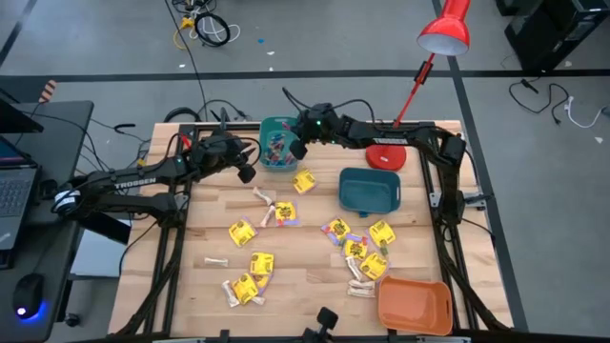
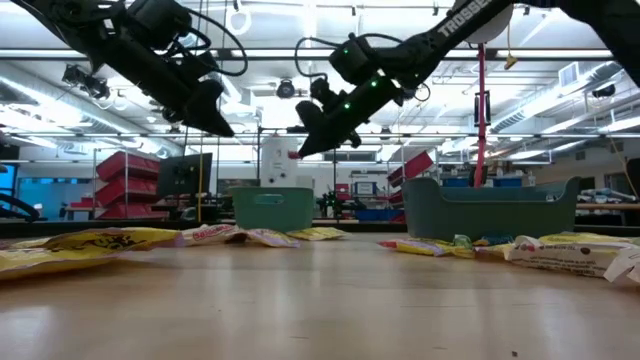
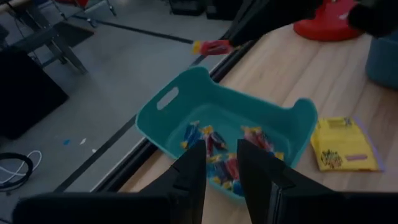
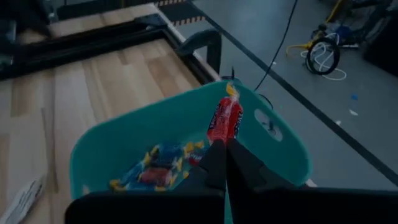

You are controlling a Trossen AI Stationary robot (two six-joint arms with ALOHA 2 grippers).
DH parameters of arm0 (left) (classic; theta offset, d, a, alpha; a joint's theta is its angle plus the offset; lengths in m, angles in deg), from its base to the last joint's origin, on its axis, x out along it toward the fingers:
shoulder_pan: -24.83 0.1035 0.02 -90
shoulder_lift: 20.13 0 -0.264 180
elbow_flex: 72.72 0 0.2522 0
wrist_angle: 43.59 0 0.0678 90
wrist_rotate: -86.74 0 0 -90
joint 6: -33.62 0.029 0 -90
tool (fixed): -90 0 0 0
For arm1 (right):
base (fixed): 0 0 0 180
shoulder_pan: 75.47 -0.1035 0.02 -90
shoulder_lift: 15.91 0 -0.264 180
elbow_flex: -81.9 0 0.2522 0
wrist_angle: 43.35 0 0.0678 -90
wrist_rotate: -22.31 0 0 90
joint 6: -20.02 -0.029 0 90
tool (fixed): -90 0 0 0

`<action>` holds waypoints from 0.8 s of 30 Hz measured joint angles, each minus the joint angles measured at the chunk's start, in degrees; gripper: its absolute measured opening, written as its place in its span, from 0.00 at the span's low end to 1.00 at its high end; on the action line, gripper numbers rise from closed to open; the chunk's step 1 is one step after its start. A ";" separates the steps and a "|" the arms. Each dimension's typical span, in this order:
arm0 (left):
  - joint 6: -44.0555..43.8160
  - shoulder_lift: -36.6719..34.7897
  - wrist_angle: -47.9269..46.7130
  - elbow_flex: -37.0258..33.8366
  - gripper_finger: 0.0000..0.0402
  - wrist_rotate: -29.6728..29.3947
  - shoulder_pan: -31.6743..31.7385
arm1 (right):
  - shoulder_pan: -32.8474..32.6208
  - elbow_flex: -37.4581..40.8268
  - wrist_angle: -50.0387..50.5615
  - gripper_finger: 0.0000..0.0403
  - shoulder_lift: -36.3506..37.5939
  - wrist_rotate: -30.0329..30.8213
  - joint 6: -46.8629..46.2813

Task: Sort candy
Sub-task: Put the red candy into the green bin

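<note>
Light teal bin (image 1: 277, 143) at the far edge of the table (image 1: 305, 286): holds a heap of small blue, red and orange wrapped pieces (image 4: 158, 167). Dark teal bin (image 1: 370, 191) sits mid-table on my right side, near the red lamp base (image 1: 385, 155); can't see anything in it from above. Orange bin (image 1: 414, 305) at the near right corner, looks bare inside.

My right pincer (image 1: 297, 150) hangs over the light teal bin's right rim, tips pressed together on a red wrapped candy (image 4: 224, 120), which stands up from the fingertips above the bin's inside. Arm reaches in from the right, raised well off the table.

My left pincer (image 1: 247, 174) hovers just left of the same bin, tilted down toward it, fingers (image 3: 193, 168) partly spread, nothing between them.

The rest of the candy lies loose on the wood: yellow packets (image 1: 241, 232) scattered left of centre and more (image 1: 381, 232) in a cluster on the right, in front of the dark teal bin, one (image 1: 304, 181) just beside the light teal bin. Pale stick pieces (image 1: 263, 195) lie among them.
</note>
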 joint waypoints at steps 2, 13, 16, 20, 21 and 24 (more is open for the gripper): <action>0.05 0.00 0.77 0.00 0.23 0.06 0.00 | 0.32 -1.80 0.38 0.00 -1.16 0.02 -0.37; -0.03 0.00 1.73 0.00 0.23 0.13 0.00 | 0.98 -5.17 4.42 0.00 -8.27 0.44 -5.36; -0.04 0.00 1.73 0.00 0.23 0.13 0.00 | 1.11 -5.20 4.50 0.00 -8.25 0.63 -5.94; -0.08 0.00 1.66 0.00 0.23 0.13 0.00 | 1.11 -5.19 4.48 0.01 -8.19 0.66 -5.87; -0.08 0.00 1.60 0.00 0.23 0.13 0.00 | 1.11 -5.19 4.40 0.02 -8.19 0.66 -5.87; -0.08 0.00 1.53 0.00 0.23 0.14 0.00 | 1.11 -5.19 4.50 0.05 -8.17 0.68 -5.87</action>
